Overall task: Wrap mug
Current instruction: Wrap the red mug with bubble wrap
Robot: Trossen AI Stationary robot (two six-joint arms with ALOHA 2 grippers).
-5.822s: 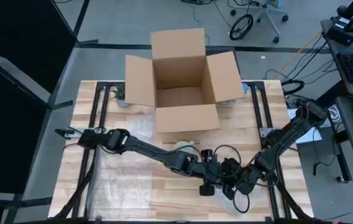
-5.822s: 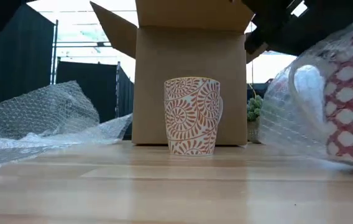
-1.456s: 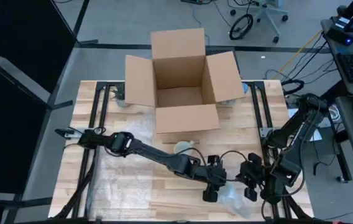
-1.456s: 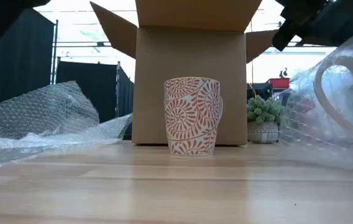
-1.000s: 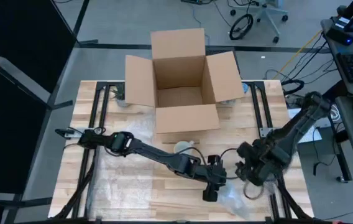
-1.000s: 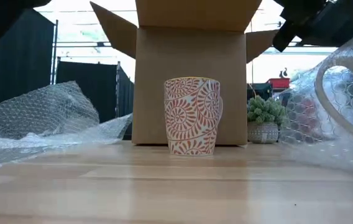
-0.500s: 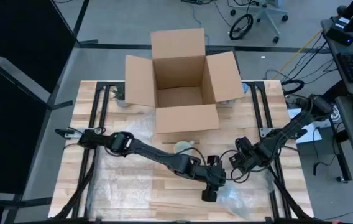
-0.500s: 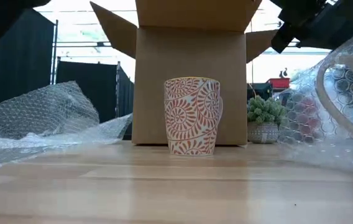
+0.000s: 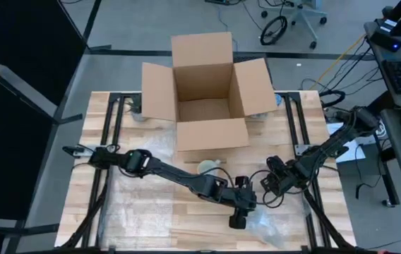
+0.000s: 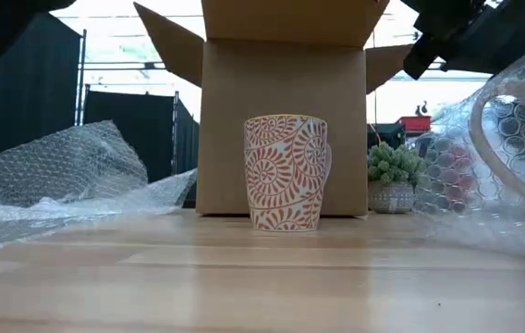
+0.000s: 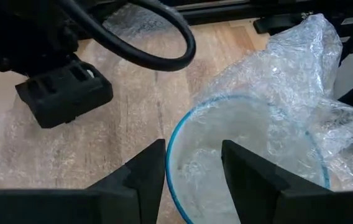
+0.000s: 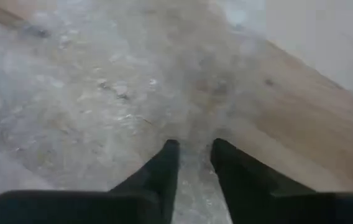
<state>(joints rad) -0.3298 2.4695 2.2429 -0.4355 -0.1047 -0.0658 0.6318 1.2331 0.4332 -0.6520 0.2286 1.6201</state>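
A glazed mug with a thin blue rim sits swaddled in crinkled clear bubble wrap at the near right of the pale plank tabletop. The left gripper has its jaws apart, astride the mug's rim. The right gripper, jaws slightly apart, hovers over wrap nearby. An orange-swirled cup stands before the open cardboard box.
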